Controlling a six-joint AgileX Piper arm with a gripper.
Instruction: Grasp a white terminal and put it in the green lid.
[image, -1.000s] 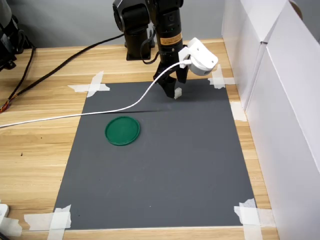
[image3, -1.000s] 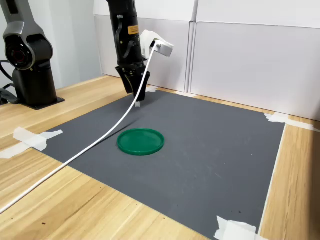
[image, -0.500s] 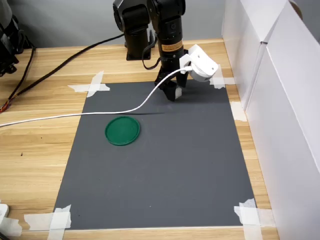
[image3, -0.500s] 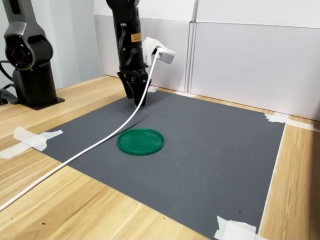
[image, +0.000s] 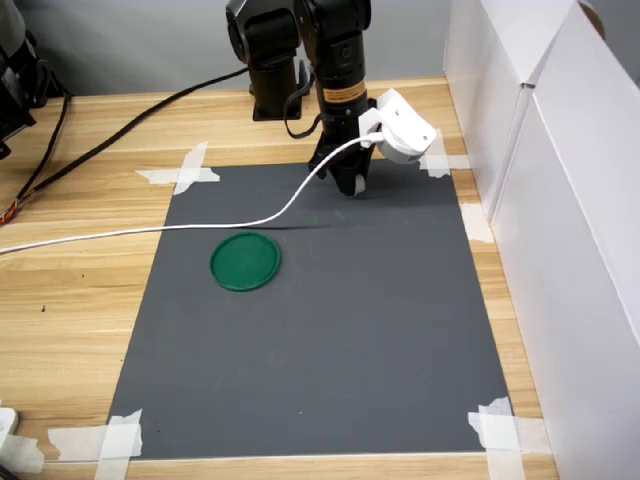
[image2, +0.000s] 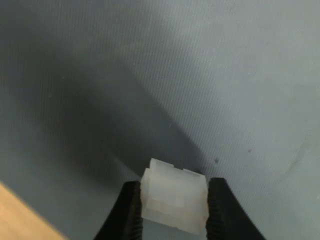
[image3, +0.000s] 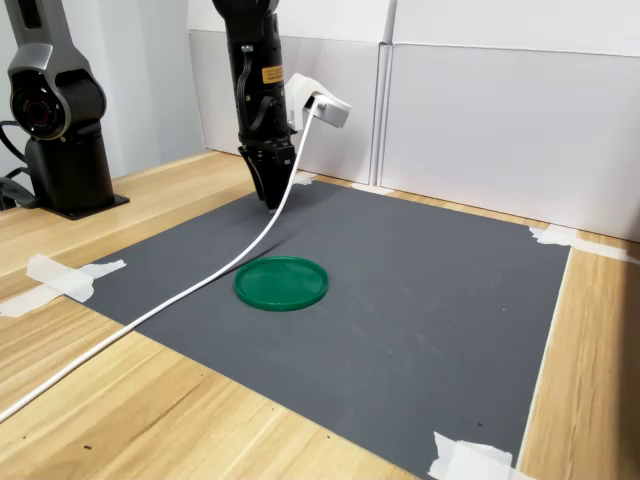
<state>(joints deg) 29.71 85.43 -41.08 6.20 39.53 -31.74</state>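
Claw (image2: 172, 210) down at the far edge of the dark grey mat (image: 330, 330), its black fingers (image2: 131, 210) clamped on the tiny white translucent plastic terminal (image2: 174, 200).

Over the last second the claw has closed down near mat level, so the pick looks made and the carry to the flat round dark-green plastic lid (image: 245, 261) is what remains. That lid lies empty, well apart from the claw, toward the first exterior view's left. Only the wrist view clearly shows the terminal squeezed between the fingers; in both exterior views the claw tip (image3: 272, 195) mostly hides it, though they alone show the lid and the white cable (image3: 180, 295) trailing across the wooden tabletop (image: 80, 300).
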